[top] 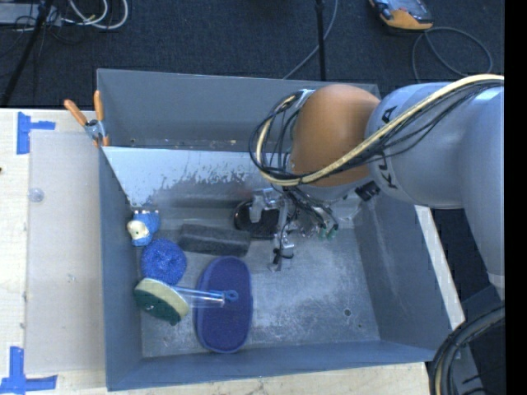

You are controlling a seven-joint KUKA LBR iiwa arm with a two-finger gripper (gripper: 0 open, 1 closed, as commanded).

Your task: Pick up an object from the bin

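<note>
My gripper hangs below the orange wrist cover near the middle of the bin, its thin metal fingers at a black rounded object. The black object shows at the fingers. A dark grey rectangular block lies just to its left. Further down left is a dark blue oval brush-like thing with a clear handle across it.
Along the bin's left side lie a round blue scrubby ball, a small blue and yellow toy and a round green and cream disc. The arm and its cables cover the bin's upper right part.
</note>
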